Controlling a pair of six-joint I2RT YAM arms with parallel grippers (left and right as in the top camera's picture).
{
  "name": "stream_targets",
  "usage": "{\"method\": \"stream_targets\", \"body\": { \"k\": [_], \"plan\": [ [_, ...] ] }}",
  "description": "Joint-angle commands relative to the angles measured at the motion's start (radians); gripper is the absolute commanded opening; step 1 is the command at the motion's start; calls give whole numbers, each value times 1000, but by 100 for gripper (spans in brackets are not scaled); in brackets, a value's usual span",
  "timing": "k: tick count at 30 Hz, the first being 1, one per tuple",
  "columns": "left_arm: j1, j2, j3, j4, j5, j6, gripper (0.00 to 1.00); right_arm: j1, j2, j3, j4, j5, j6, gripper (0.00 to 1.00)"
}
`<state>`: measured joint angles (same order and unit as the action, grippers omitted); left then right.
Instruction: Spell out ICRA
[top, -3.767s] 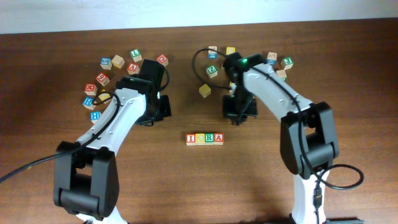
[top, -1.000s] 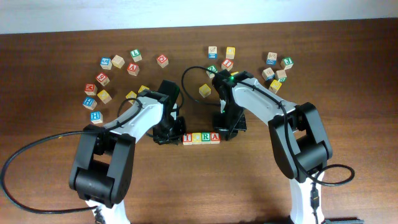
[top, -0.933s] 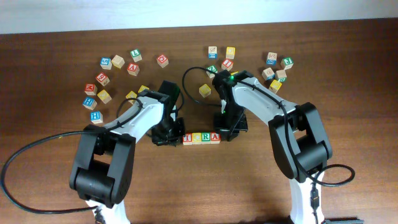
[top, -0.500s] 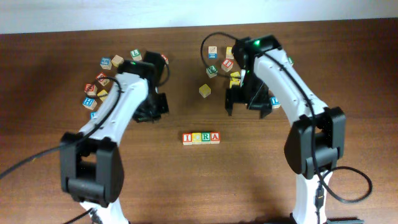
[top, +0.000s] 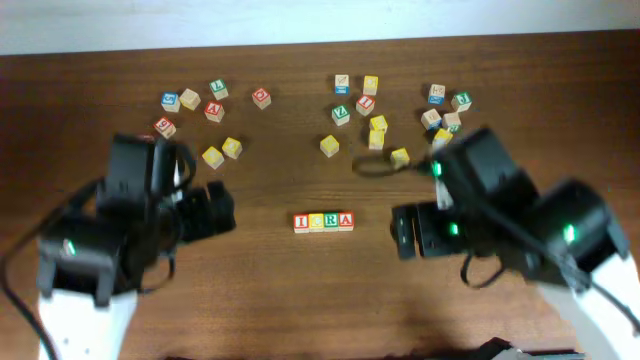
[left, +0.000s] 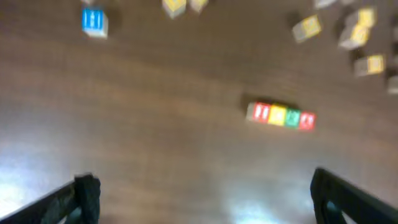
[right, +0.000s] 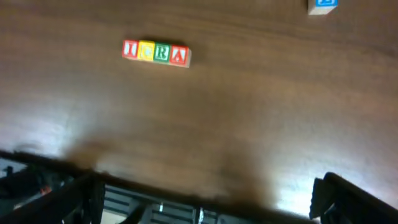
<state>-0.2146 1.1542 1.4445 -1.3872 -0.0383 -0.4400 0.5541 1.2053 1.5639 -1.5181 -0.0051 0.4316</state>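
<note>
Four letter blocks stand in a tight row (top: 324, 221) on the brown table, reading I, C, R, A; the same row (left: 281, 116) looks blurred in the left wrist view, and the row (right: 156, 52) lies upper left in the right wrist view. My left gripper (top: 205, 213) is raised, well left of the row, open and empty; its fingers (left: 87, 194) stand far apart. My right gripper (top: 418, 230) hangs right of the row, also open and empty, its fingers (right: 339, 198) spread wide. Neither gripper touches the row.
Several loose letter blocks lie scattered along the back: one group at the left (top: 190, 99), one in the middle (top: 366, 103) and one at the right (top: 445, 108). A blue block (left: 94, 20) lies far left. The table's front edge (right: 186, 198) shows below my right gripper.
Both grippers were shut at the two ends of the row; they have opened, pulled away sideways and risen toward the camera. The row stays in place.
</note>
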Motion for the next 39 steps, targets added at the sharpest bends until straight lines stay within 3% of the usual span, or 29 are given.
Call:
{"method": "stream_targets", "body": {
  "k": [1,3,6,13,27,30,33,39],
  "plan": [
    [2,-173,-316,150,-11,-87,99,15,-180,-201,123,45,30,98],
    [2,-275,-489,275,-11,-92,99,15,-249,-280,212,45,29,98],
    [2,-306,-568,306,-11,-91,99,15,-266,-298,237,44,29,98],
    [2,-270,-576,306,-11,-91,99,15,-198,-298,236,44,29,98],
    [2,-270,-576,306,-11,-90,99,15,132,-298,190,93,29,98],
    [2,-270,-576,306,-11,-90,99,4,138,-298,261,140,27,98],
    [2,-270,-576,306,-11,-91,99,-64,103,-312,352,145,-64,98],
    [2,-270,-576,306,-11,-90,99,-256,-77,-531,584,50,-169,98]
  ]
}}
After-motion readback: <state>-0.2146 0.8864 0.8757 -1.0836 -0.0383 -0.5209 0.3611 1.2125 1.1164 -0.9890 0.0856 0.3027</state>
